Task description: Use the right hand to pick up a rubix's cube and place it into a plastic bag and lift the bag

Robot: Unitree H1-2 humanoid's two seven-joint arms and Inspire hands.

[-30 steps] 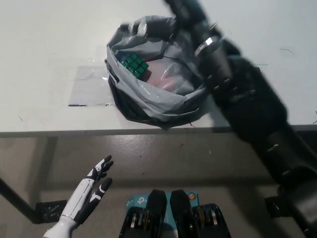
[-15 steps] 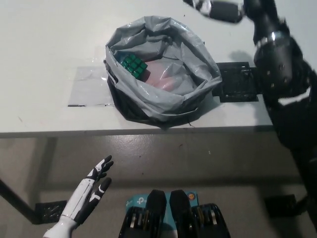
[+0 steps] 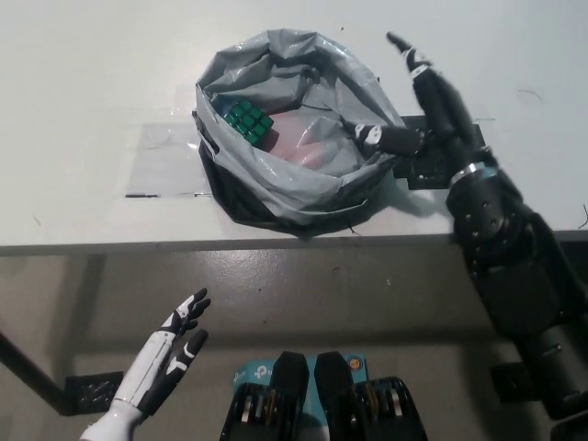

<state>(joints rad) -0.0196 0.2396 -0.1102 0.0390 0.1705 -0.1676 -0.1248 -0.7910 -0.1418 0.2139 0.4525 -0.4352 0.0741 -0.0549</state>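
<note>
A grey plastic bag (image 3: 299, 156) stands open on the white table (image 3: 83, 119). Inside it lies a Rubik's cube (image 3: 250, 122), green face up, against the bag's left wall. My black right hand (image 3: 424, 108) is open at the bag's right rim, one finger reaching over the rim into the bag, the others stretched up and away. It holds nothing. My white left hand (image 3: 165, 360) rests open below the table's front edge at lower left.
A sheet of clear tape or film (image 3: 165, 161) lies on the table left of the bag. A black square mat (image 3: 441, 156) sits under my right hand. The table's front edge (image 3: 184, 243) runs across the middle.
My right arm swung away from over the bag to the upper right, then came down so the hand now sits at the bag's right rim. The bag, cube and left hand stayed put.
</note>
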